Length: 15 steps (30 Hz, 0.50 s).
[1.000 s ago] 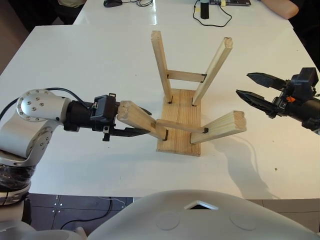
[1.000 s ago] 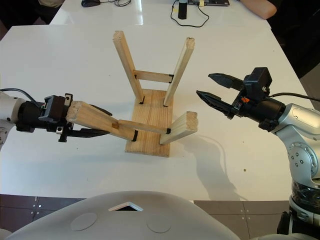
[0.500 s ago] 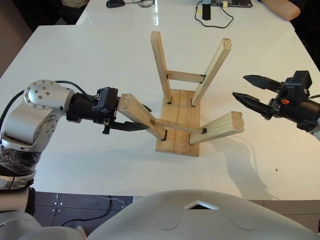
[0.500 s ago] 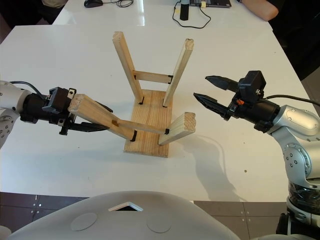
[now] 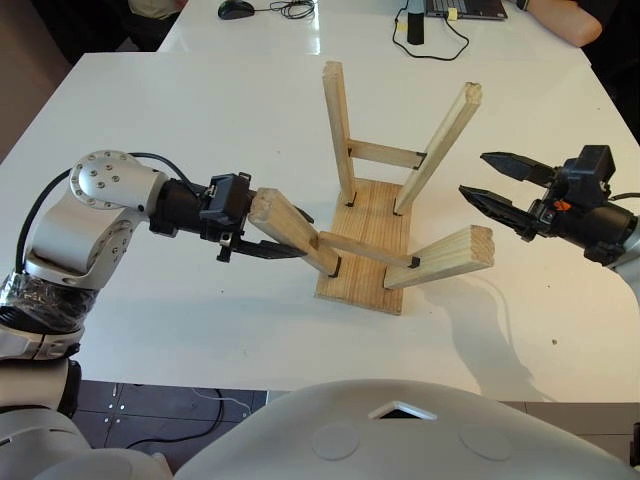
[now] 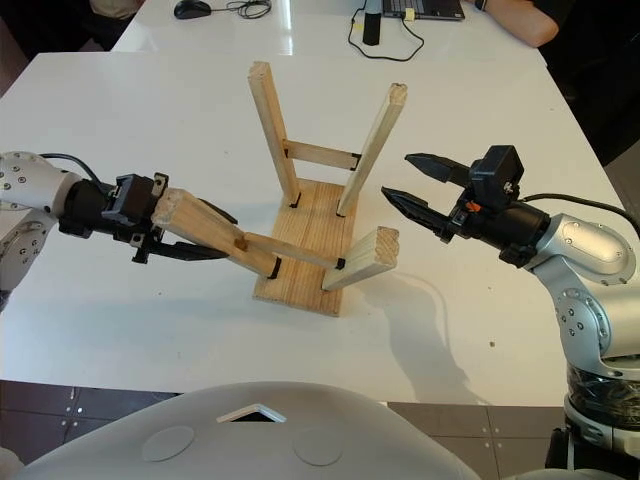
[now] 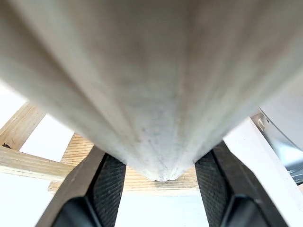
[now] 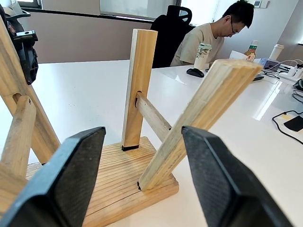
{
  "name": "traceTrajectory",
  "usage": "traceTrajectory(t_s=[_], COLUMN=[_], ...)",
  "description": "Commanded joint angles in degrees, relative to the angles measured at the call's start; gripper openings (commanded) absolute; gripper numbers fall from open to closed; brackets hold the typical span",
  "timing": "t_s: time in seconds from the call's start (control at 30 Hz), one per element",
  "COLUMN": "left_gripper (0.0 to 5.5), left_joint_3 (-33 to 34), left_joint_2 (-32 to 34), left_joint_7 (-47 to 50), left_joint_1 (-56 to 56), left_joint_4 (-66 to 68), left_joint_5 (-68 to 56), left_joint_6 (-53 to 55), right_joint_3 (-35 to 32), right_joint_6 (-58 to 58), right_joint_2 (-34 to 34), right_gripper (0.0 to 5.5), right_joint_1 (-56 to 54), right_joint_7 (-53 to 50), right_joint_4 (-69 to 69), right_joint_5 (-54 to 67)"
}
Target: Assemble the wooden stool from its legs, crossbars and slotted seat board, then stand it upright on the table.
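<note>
White and wide, the surface (image 5: 150,120) carries a wooden stool that is being built upside down. The seat board (image 5: 362,288) lies flat on it, so the slots face up and the legs can go in from above.

Two far legs (image 5: 338,130) stand up in the board, and a crossbar (image 5: 385,155) joins them.

The near left leg (image 5: 312,248) and the near right leg (image 5: 445,255) lean far out to the sides. A second crossbar (image 5: 365,248) ties them together. Their low ends sit by the slots, but I cannot tell if they are all the way in.

The left tool (image 5: 285,232) is clamped on the top end of the near left leg. In the left wrist view, its black pads (image 7: 106,187) press the wood from both sides. I think it holds the leg so this pair does not fall over and can be pushed straight.

The right tool (image 5: 472,173) has its fingers apart and holds nothing. It hangs near the end of the near right leg, not touching it. I think it is ready to grab that leg and help.
</note>
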Motion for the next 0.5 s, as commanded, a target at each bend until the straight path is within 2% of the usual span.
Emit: traceTrajectory(t_s=[0.03,0.33,0.5], left_gripper=[2.02,2.02,2.02], left_joint_3=[-11.9,-12.2,-11.8], left_joint_2=[0.3,-1.5,-1.2], left_joint_7=[-1.3,3.6,5.0], left_joint_1=[3.7,2.8,4.0], left_joint_4=[5.0,8.2,7.0], left_joint_5=[14.9,14.3,13.8], left_joint_6=[5.3,7.1,7.3], right_joint_3=[1.5,-1.6,-7.3], right_joint_6=[-1.3,-1.0,2.9], right_joint_2=[0.8,4.1,2.7], right_gripper=[2.95,2.95,2.95], right_joint_1=[0.0,-7.3,-12.1], right_joint_7=[-1.2,-9.2,-16.9], right_joint_4=[-1.2,-3.5,-12.7], right_joint_5=[-2.1,1.3,21.9])
